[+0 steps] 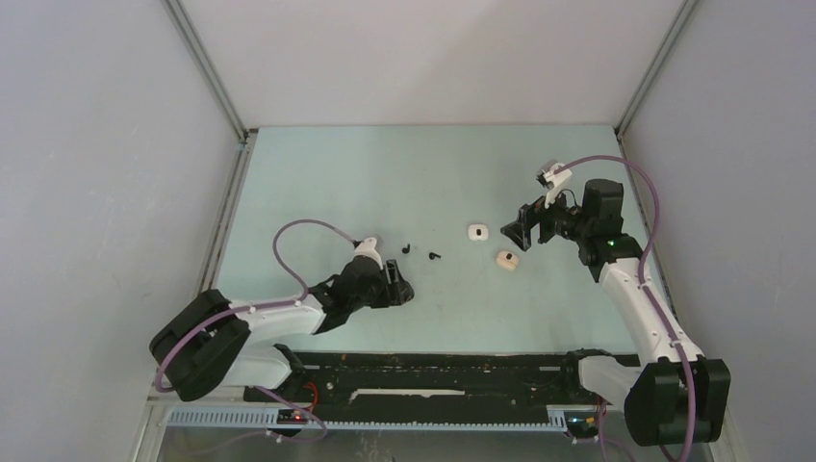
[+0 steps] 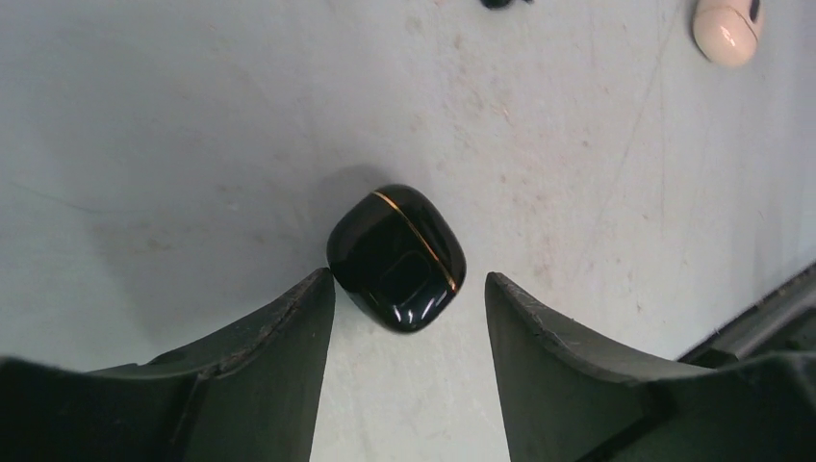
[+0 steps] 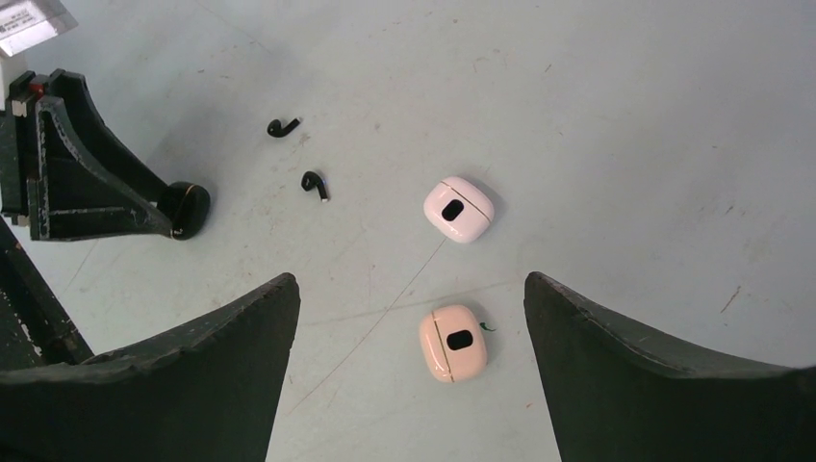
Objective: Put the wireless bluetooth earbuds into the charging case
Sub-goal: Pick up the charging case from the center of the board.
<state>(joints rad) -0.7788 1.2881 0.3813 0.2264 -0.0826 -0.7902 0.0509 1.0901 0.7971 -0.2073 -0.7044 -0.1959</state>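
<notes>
Glossy black charging case (image 2: pixel 396 258) (smooth plastic)

**Count: 3 cases, 2 loose buds, 2 grippers**

Charging cases: three in total, one per colour. They are the black case (image 2: pixel 396 258), the white case (image 3: pixel 459 209) and the beige case (image 3: pixel 452 343).
Earbuds lying loose: two, both black. They are the first black earbud (image 3: pixel 282 127) and the second black earbud (image 3: pixel 314 183).
Grippers: two, the left gripper (image 1: pixel 396 285) and the right gripper (image 1: pixel 517 234).

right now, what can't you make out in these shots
- Top view: the left hand hides the glossy black rounded case.
- Left wrist view: the top edge cuts off a tiny black stemmed earbud.
- Right wrist view: shut lids hide what the glossy white case and beige case hold.
</notes>
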